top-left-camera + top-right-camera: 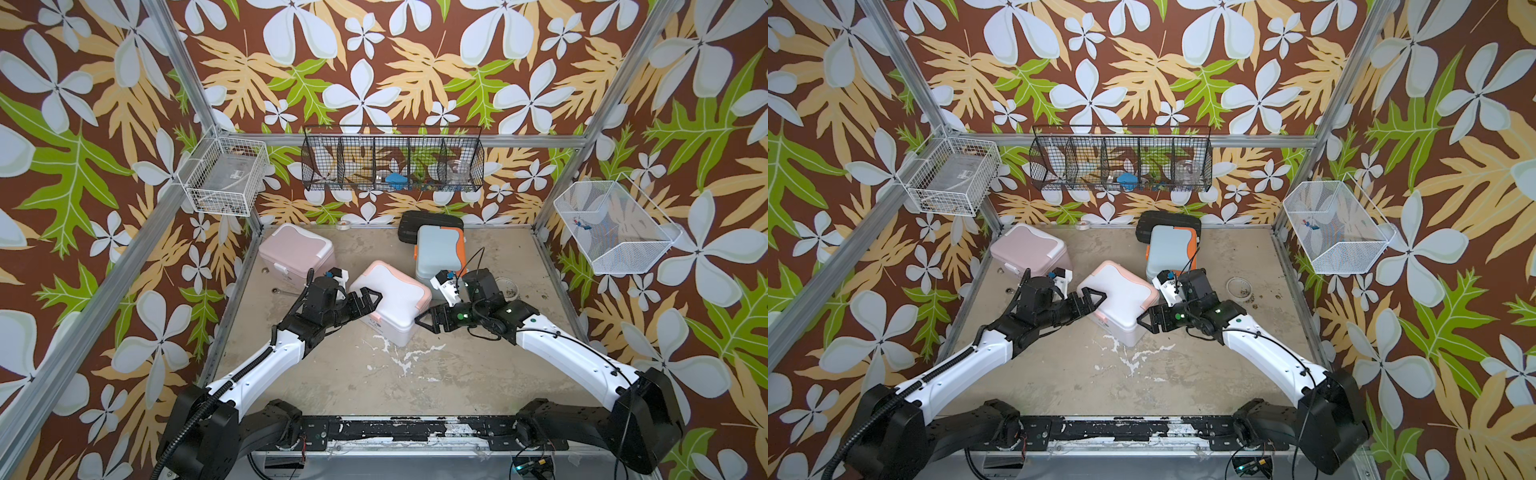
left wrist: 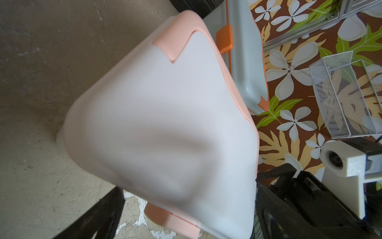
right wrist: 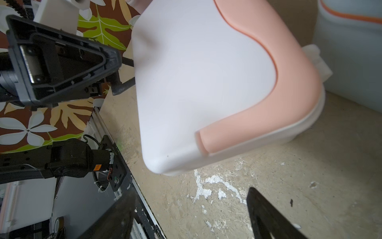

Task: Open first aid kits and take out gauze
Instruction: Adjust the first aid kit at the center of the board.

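Note:
The white first aid kit (image 1: pixel 390 295) with peach trim stands mid-table, lid shut, turned cornerwise. My left gripper (image 1: pixel 368 305) is open at its left side, and in the left wrist view the kit (image 2: pixel 165 124) fills the space between the two fingers. My right gripper (image 1: pixel 422 320) is open at the kit's front right corner. In the right wrist view the kit (image 3: pixel 196 82) lies ahead of the fingers with only bare table between them. The pink kit (image 1: pixel 295 249) at back left and the light blue kit (image 1: pixel 438 249) behind are shut. The gauze is out of view.
A flat black case (image 1: pixel 428 222) lies behind the blue kit. A small round dish (image 1: pixel 507 286) sits on the table to the right. White wire baskets (image 1: pixel 224 174) (image 1: pixel 615 228) hang on the side walls and a black one (image 1: pixel 392 160) on the back wall.

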